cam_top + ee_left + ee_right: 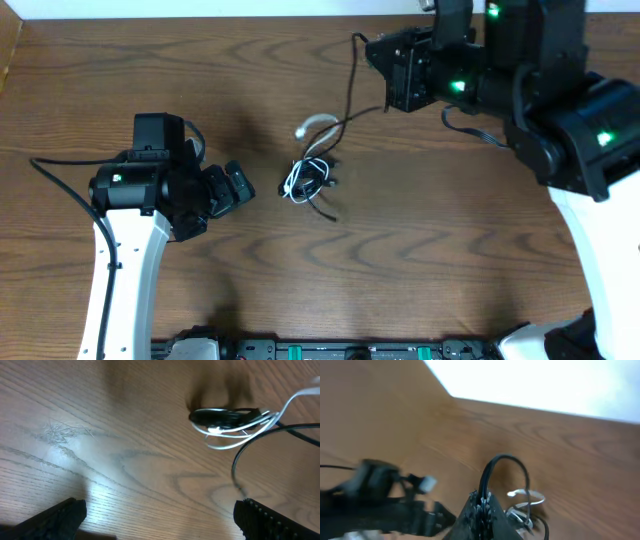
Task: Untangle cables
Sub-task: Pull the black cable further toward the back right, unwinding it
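Overhead, your right gripper (pixel 374 48) clamps one black cable (pixel 349 90) off the centre bundle (pixel 305 182); left gripper (pixel 238 188) gapes empty; untangling barely begun.

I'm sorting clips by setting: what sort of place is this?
Likely a robotics lab bench: a left arm and a right arm stand at a wooden table, with a cable tangle laid between them.

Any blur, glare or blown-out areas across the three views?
Overhead: sharp, evenly lit, cable bundle crisp. Left wrist: glare patch on the table; bundle slightly soft, the left gripper's fingers dark and defocused. Right wrist: blurred throughout, background above the table edge blown out white; the black cable in the right gripper is readable.
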Robot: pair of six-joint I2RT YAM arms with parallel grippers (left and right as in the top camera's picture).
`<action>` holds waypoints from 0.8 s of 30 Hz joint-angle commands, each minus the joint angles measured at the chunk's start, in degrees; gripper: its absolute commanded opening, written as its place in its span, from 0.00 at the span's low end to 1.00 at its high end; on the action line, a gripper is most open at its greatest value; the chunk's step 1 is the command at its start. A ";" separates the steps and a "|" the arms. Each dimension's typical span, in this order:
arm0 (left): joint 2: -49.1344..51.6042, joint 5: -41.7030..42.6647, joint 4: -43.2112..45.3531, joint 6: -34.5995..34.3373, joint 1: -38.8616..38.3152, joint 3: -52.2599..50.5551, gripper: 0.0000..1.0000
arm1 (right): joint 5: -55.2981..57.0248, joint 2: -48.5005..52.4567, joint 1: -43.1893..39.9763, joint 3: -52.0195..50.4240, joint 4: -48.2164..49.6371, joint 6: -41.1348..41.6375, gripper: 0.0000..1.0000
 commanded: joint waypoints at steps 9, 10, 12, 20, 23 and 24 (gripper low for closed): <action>0.37 6.25 0.33 3.72 0.09 0.20 1.00 | 1.36 2.27 0.24 -0.90 3.48 0.55 0.02; 0.37 8.68 0.76 5.73 0.09 0.20 1.00 | 0.42 2.19 0.24 -0.90 4.66 1.16 0.01; 0.37 12.74 1.60 8.81 0.09 0.20 1.00 | -1.77 1.86 0.11 -0.87 7.48 2.32 0.02; 0.42 12.94 3.13 8.98 0.09 0.20 1.00 | -8.52 1.49 -1.57 4.66 13.00 6.71 0.01; 0.42 12.94 3.74 8.98 0.09 0.20 1.00 | -12.17 1.49 -2.12 9.27 12.15 6.71 0.01; 0.42 12.94 3.80 8.98 0.09 0.20 1.00 | -12.31 1.49 -2.14 10.43 11.80 6.69 0.01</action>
